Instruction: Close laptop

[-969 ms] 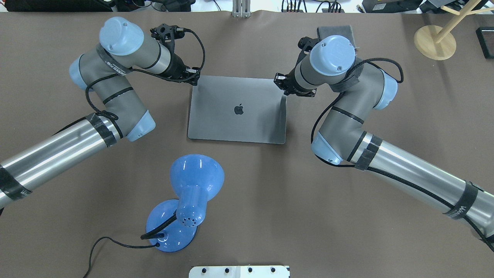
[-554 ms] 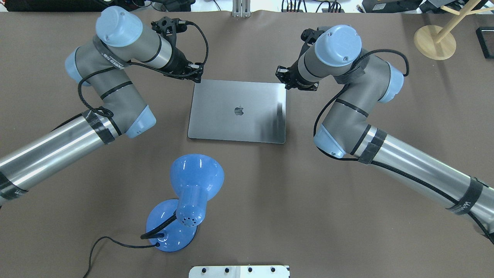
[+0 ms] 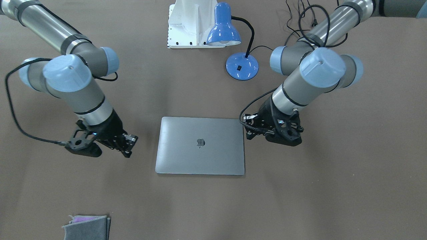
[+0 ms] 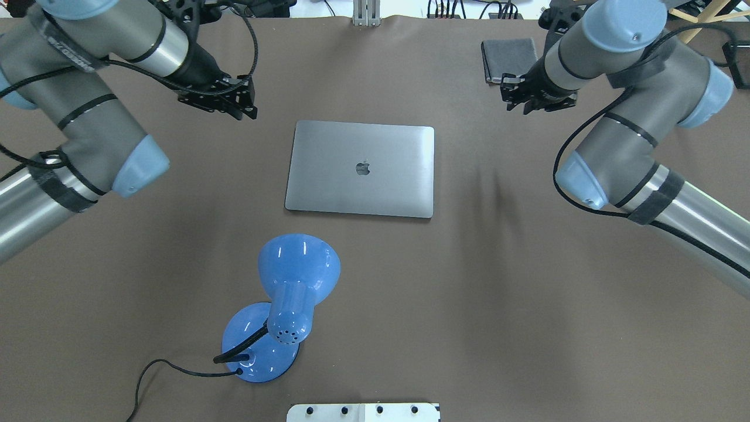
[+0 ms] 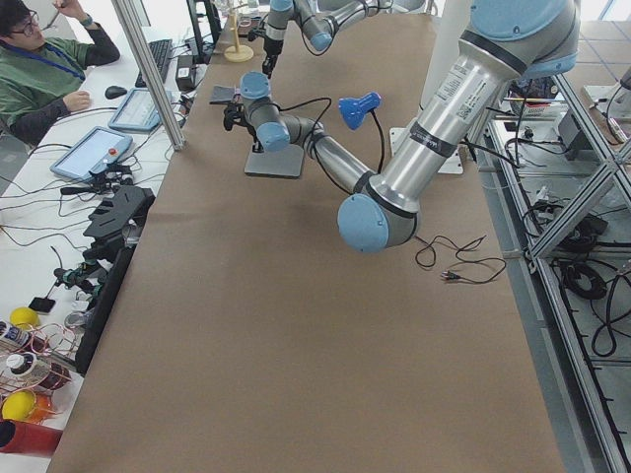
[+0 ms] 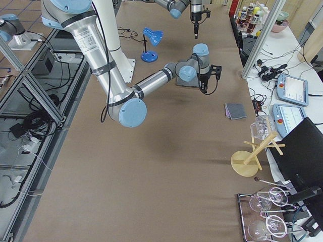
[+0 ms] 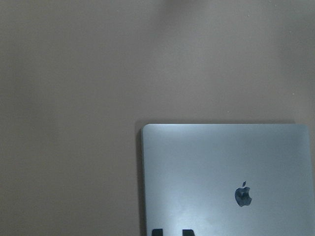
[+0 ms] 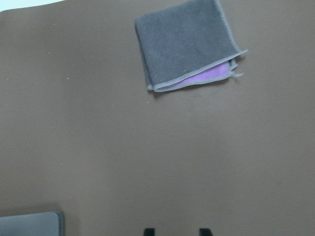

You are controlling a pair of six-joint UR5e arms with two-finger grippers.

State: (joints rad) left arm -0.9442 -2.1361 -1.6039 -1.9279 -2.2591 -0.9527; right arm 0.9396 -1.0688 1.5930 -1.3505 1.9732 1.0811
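I'm looking at the laptop (image 4: 360, 170) lying shut in the middle of the bench (image 4: 469, 293), its lid flat down and its dark logo facing up. Nothing is resting on it or touching it.

The left gripper (image 4: 245, 106) is hanging off the laptop's far left corner, clear of the lid. Its wrist camera is showing the two fingertips slightly parted with nothing between them. The right gripper (image 4: 518, 97) is hovering well out past the far right corner, with its fingers spread wider (its own camera is showing only bare bench between them) and likewise empty.

A folded grey cloth (image 4: 508, 58) with a purple lining is lying flat just beyond the right gripper, at the far edge of the bench. On my near side of the laptop, a blue desk lamp (image 4: 293, 293) is standing with its shade tipped toward the lid but apart from it. Its black cord (image 4: 152, 369) is trailing off to the left, and a white base plate (image 4: 363, 412) is sitting at the near edge
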